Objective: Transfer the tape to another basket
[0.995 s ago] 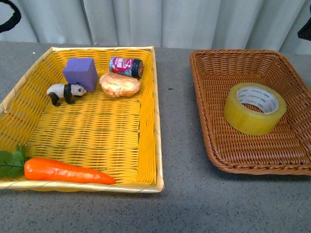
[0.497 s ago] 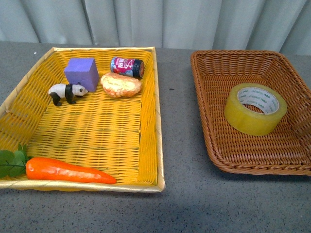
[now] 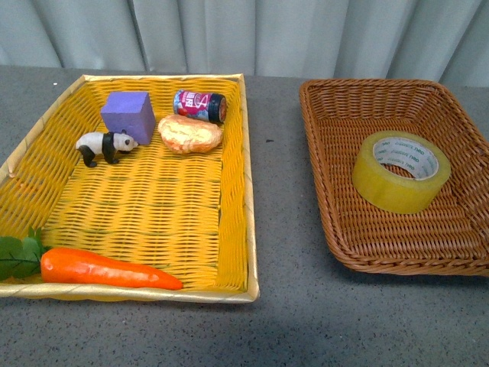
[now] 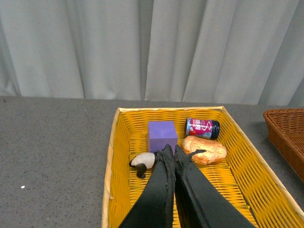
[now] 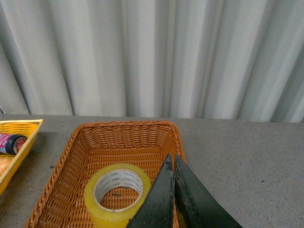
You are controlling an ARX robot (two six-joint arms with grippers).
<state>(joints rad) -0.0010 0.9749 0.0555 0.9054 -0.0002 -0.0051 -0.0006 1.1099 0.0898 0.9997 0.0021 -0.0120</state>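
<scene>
A wide roll of translucent yellow packing tape [image 3: 401, 170] lies flat inside a rectangular dark brown woven wicker basket [image 3: 330, 183] on a grey worktop [image 3: 283, 229]. Beside the basket sits a bright yellow woven tray [image 3: 229, 222]. The left hand [image 4: 171, 153] and the right hand [image 5: 172, 162] both have their fingers pressed together, holding nothing.

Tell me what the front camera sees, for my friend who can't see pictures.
A roll of yellow tape lies inside a brown wicker basket on the right. On the left, a yellow tray holds a carrot, toy panda, purple block, bread roll and small can. No robot hand shows.
</scene>
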